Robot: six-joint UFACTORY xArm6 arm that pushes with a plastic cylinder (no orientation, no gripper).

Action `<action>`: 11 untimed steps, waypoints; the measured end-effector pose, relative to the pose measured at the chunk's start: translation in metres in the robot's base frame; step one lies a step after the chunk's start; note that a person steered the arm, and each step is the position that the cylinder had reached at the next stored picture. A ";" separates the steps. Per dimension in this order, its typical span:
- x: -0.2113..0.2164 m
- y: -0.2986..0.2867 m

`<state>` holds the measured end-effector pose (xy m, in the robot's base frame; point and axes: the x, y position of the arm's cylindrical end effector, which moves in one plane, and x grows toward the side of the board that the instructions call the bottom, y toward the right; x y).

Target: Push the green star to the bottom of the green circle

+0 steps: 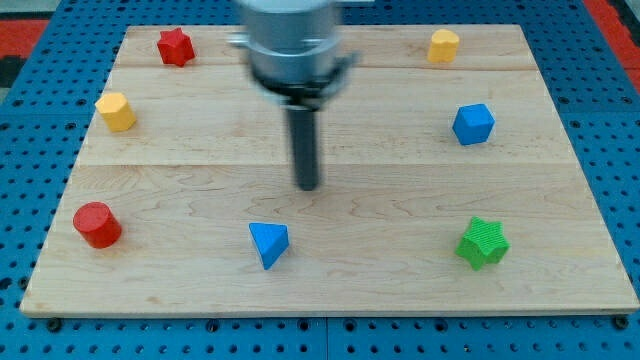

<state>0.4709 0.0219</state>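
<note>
- The green star (483,243) sits at the lower right of the worktop (400,280); no green circle shows anywhere in the frame.
- My tip (308,186) is moving mid-frame, well apart from the star, touching no block; there is no gripper to open or close.
- Judgement: approach the star from its far side and push slowly once the target is known, steering clear of the blue triangle (269,244).

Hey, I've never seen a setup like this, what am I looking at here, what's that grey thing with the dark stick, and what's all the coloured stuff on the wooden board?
This is one camera looking down at a wooden board. The grey cylinder is the end of a robot arm; its dark rod pushes blocks, and my tip is moving near the board's middle, touching none. Nothing is held. Around it lie a red star, two yellow blocks, a blue cube, a red cylinder, a blue triangle and the green star. No green circle shows.
</note>
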 end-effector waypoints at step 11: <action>0.072 0.159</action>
<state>0.5426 0.1809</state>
